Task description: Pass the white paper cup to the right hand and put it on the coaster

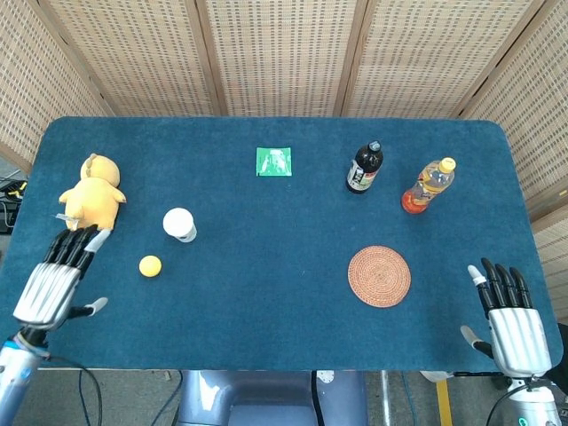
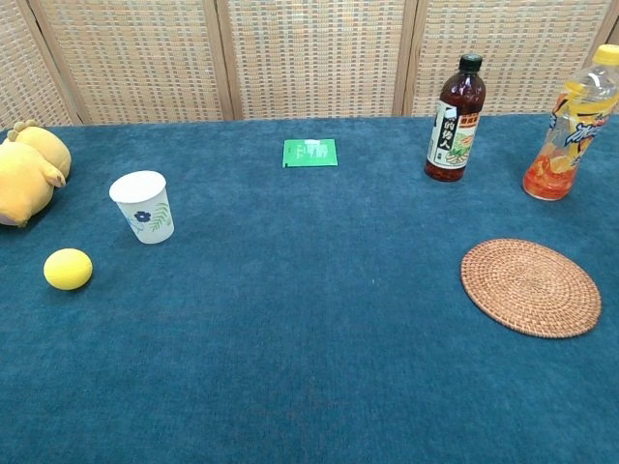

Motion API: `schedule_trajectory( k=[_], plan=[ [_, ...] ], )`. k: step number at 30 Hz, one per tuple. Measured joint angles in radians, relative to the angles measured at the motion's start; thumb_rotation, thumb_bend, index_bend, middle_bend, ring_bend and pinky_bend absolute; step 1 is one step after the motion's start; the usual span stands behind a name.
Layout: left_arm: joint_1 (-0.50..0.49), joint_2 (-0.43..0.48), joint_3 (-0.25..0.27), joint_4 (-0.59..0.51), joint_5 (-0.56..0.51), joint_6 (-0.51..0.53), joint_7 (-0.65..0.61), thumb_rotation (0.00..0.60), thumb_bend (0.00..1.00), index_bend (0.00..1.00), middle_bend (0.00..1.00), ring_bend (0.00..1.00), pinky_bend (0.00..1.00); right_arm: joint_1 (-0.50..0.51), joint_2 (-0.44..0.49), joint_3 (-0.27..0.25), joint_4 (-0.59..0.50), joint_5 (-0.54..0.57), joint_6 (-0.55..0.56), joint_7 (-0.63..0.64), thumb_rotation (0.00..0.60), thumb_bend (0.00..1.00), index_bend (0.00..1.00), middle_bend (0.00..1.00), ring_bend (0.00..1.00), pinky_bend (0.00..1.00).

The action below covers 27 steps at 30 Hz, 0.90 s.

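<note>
The white paper cup (image 1: 179, 224) (image 2: 144, 206), printed with a small blue flower, stands upright on the left part of the blue table. The round woven coaster (image 1: 379, 276) (image 2: 530, 287) lies bare on the right part. In the head view my left hand (image 1: 58, 279) hovers open near the table's front left corner, left of the cup and apart from it. Just as open and empty, my right hand (image 1: 511, 319) stays at the front right corner, right of the coaster. Neither hand shows in the chest view.
A yellow ball (image 1: 150, 265) (image 2: 68, 269) lies in front of the cup. A yellow plush toy (image 1: 92, 193) (image 2: 29, 173) sits far left. A green packet (image 1: 273, 161), a dark bottle (image 1: 364, 168) and an orange drink bottle (image 1: 427, 185) stand toward the back.
</note>
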Motion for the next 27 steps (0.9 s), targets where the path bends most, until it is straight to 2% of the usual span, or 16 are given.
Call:
schedule_trajectory(
  k=[4,7,14,19,24,25,27],
  plan=[
    [-0.134,-0.046,-0.061,0.08,-0.081,-0.168,0.012,0.6,0.03,0.0,0.0,0.0,0.0,0.007,-0.009,0.009,0.009,0.024,-0.014,-0.012,0.6,0.0,0.07,0.0,0.0,0.0],
    [-0.221,-0.085,-0.084,0.159,-0.142,-0.286,0.042,0.6,0.02,0.0,0.0,0.0,0.0,0.011,-0.015,0.016,0.015,0.044,-0.025,-0.02,0.6,0.0,0.07,0.0,0.0,0.0],
    [-0.379,-0.203,-0.095,0.368,-0.25,-0.501,0.099,0.6,0.02,0.0,0.0,0.0,0.0,0.022,-0.028,0.034,0.037,0.101,-0.05,-0.033,0.6,0.0,0.07,0.0,0.0,0.0],
    [-0.452,-0.289,-0.097,0.501,-0.301,-0.544,0.112,0.6,0.02,0.0,0.0,0.0,0.0,0.029,-0.039,0.042,0.054,0.132,-0.067,-0.044,0.6,0.0,0.07,0.0,0.0,0.0],
    [-0.504,-0.343,-0.096,0.582,-0.346,-0.581,0.12,0.6,0.02,0.0,0.0,0.0,0.0,0.035,-0.047,0.044,0.062,0.15,-0.078,-0.055,0.6,0.0,0.08,0.0,0.0,0.0],
    [-0.514,-0.353,-0.096,0.594,-0.352,-0.588,0.12,0.6,0.02,0.0,0.0,0.0,0.02,0.036,-0.049,0.045,0.064,0.154,-0.08,-0.057,0.6,0.0,0.08,0.0,0.0,0.0],
    [-0.53,-0.373,-0.096,0.618,-0.355,-0.595,0.112,0.6,0.02,0.0,0.03,0.04,0.14,0.038,-0.052,0.046,0.066,0.161,-0.083,-0.06,0.6,0.0,0.08,0.0,0.0,0.0]
  ],
)
